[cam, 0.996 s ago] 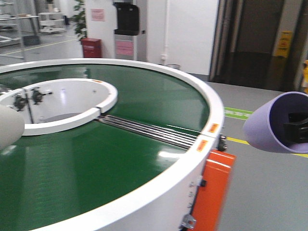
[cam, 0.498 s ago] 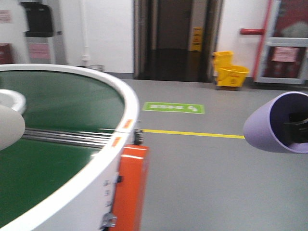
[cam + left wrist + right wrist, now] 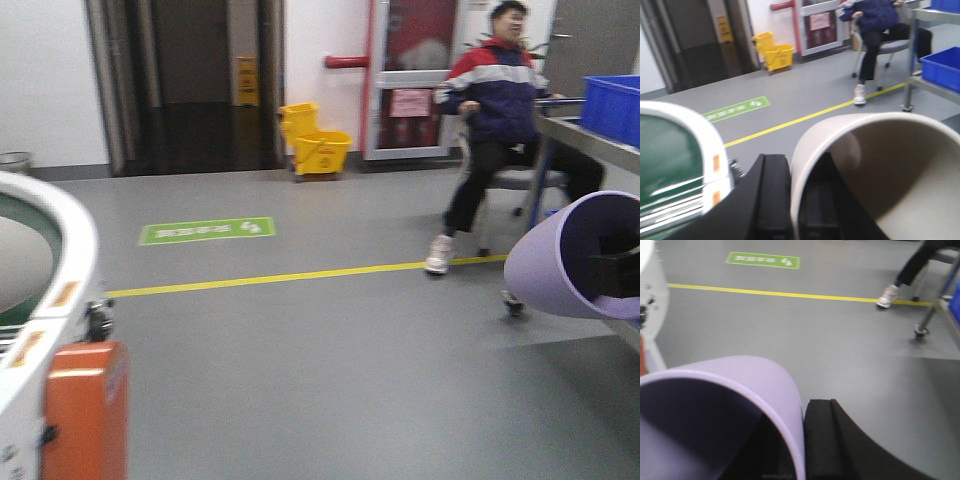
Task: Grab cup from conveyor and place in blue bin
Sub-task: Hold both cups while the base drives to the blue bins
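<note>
The right gripper (image 3: 802, 445) pinches the wall of a lavender cup (image 3: 740, 375), one finger inside, and the left gripper (image 3: 792, 205) clamps a cream cup (image 3: 880, 150) likewise, both on their sides beyond the conveyor (image 3: 72, 245), presumably for carrying, while the blue bin sits on the metal rack at the right.

View swung right, conveyor (image 3: 72, 248) now at left edge, seated person (image 3: 495, 95) newly in view

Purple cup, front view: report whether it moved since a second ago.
No. The purple cup stayed at the right edge; the view swung right, away from the conveyor, now only at the left edge.
</note>
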Motion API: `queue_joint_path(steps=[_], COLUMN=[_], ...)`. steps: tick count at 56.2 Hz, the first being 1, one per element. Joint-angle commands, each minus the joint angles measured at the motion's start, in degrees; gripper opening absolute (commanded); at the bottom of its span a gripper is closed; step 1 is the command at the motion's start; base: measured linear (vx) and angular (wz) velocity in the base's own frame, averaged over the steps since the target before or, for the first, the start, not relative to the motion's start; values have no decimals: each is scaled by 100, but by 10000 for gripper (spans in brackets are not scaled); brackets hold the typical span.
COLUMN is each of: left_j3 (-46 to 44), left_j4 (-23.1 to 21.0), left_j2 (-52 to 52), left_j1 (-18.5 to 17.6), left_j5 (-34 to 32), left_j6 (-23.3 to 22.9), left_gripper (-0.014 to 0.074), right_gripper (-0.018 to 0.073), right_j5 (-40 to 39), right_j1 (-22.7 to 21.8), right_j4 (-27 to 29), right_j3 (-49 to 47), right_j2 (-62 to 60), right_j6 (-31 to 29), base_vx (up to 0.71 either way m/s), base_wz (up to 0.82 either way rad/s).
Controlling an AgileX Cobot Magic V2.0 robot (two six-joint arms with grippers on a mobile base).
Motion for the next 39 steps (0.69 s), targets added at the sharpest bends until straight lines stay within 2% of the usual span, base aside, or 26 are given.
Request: queue_joint_path(steps=[1,39], left_j3=[-169,-169], left_j4=[-63,-63], left_j2=[-30,-30], left_j1=[-13,-13], left_j5=[-560,-560], left_j6=[-18,-18], left_gripper=[-6,-6], right_gripper=[-9,-9], right_j5=[-481,-481], right_j1=[-11,-11], right_j4=[-104,-104], right_j3=[-179,-179], right_j2=[-87,-87], right_j6=[-15,-15], base_vx=[17,20], base_wz=[-59,-51])
